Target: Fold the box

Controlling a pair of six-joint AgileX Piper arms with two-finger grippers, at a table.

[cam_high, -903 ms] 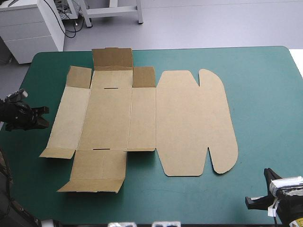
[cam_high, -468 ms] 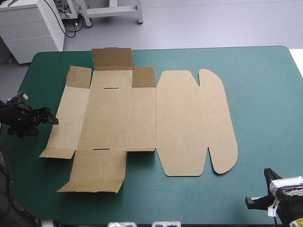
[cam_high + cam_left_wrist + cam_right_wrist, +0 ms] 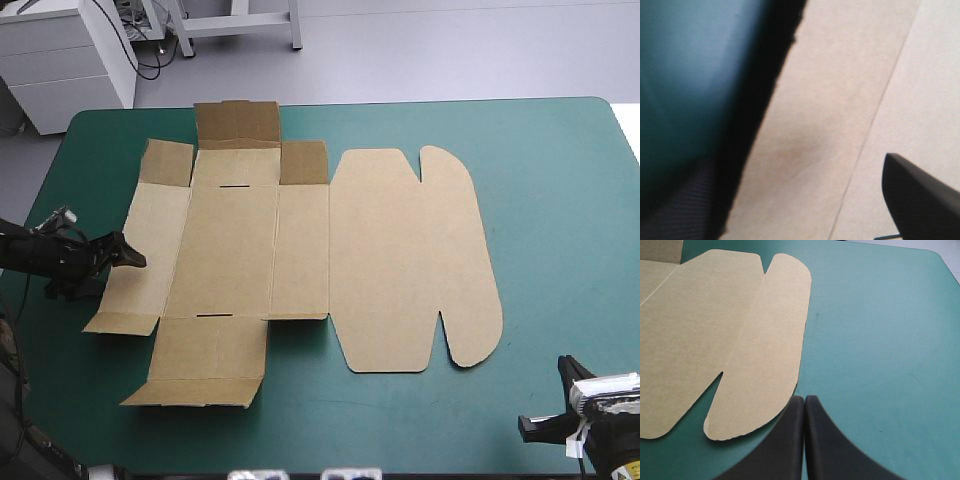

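Nearest, at five o'clock on the teal-green desk (image 3: 560,200), the right claw (image 3: 804,397) rests clenched to a point. It is empty and near the rounded lid flap. At nine o'clock the left claw (image 3: 125,253) sits low and released, its black fingers (image 3: 920,200) parted at the outer edge of the leftmost panel. One brown box (image 3: 300,250), a single cut sheet, lies flat across the middle, reaching toward twelve o'clock. That makes two claws and one box. Folding looks barely begun, with the first wall being approached. Next, the left claw likely needs to pinch that edge and raise it along its crease.
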